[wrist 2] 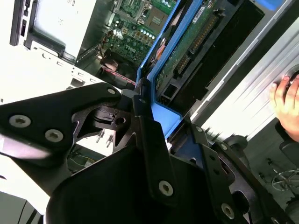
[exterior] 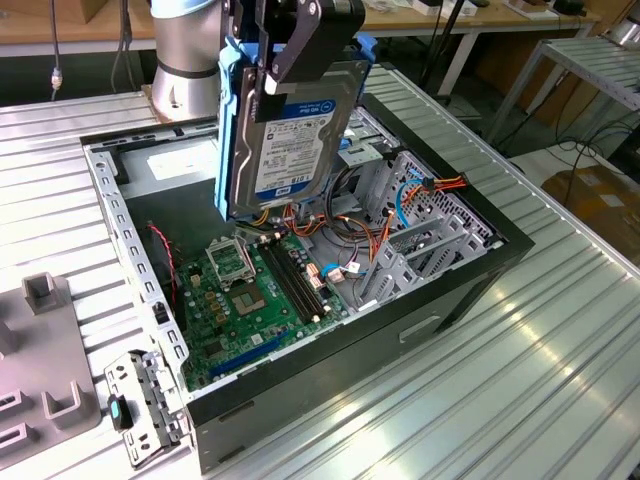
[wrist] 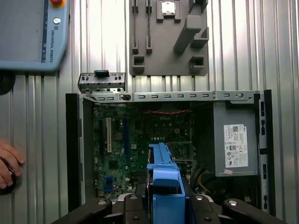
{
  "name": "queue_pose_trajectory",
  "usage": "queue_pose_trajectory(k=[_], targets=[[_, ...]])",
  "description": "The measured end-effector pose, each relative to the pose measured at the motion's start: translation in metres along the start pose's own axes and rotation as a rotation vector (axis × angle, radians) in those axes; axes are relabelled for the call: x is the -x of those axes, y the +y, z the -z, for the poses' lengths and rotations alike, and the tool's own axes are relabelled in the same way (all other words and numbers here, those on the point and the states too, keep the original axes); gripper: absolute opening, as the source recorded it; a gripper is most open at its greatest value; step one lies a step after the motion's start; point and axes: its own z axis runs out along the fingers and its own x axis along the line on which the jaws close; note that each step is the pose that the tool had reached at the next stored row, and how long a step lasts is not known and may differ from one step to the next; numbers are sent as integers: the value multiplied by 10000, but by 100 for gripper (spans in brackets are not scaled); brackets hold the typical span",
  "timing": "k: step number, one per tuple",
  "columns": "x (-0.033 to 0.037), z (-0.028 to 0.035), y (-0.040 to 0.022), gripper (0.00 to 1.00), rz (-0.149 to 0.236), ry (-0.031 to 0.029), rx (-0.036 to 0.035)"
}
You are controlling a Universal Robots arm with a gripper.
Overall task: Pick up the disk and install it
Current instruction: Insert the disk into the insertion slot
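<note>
Desk (exterior: 560, 330) is carrying an open computer case (exterior: 330, 370), its metal drive cage (exterior: 420, 240) sitting toward the exterior view's right. Disk (exterior: 295, 140) is hanging upright over the motherboard (exterior: 250, 300), long axis pointing down from the end effector (exterior: 280, 72), which is pinching its upper end across the two flat faces.

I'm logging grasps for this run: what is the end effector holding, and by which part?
The end effector holds the disk by its upper end, clamped across the two flat faces, hanging upright over the open computer case.
</note>
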Motion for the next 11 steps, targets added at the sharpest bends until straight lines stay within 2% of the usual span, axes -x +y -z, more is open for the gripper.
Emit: queue_pose_trajectory(k=[11], targets=[[-10,0,0,37,-1,0,0]])
